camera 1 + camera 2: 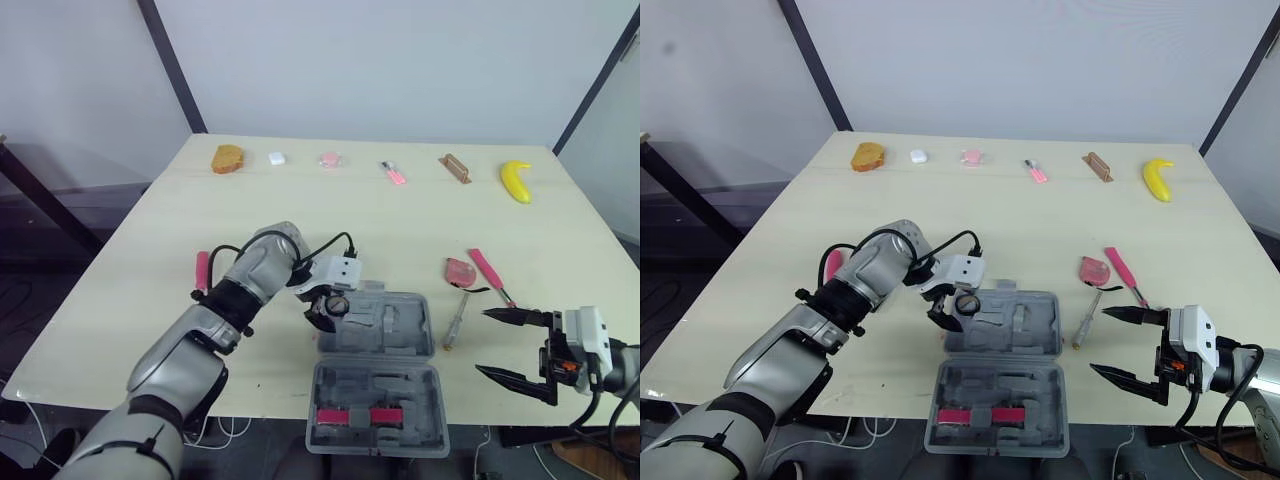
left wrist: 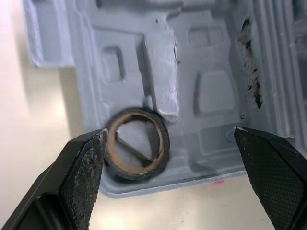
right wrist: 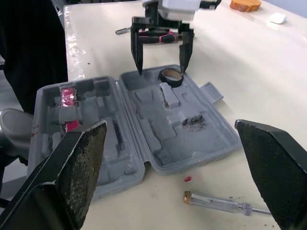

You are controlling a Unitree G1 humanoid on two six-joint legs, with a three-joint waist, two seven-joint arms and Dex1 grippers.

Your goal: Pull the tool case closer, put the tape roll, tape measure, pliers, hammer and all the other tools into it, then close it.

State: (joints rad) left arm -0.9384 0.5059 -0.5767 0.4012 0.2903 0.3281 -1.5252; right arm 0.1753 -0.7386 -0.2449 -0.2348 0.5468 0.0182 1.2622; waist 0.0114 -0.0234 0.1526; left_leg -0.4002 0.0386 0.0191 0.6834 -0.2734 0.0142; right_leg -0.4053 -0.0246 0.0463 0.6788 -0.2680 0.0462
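Left tool (image 2: 170,133) spread wide, hovering over tape roll (image 2: 162,146) lying ungripped in open tool case (image 2: 211,96).

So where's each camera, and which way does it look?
Left eye view: on the head, looking forward and down over both arms at the table and open tool case.
Right eye view: beside it, same scene.
Left wrist view: along the open left gripper, down at the tape roll in the case.
Right wrist view: along the open right gripper toward the case; shares that tape roll.
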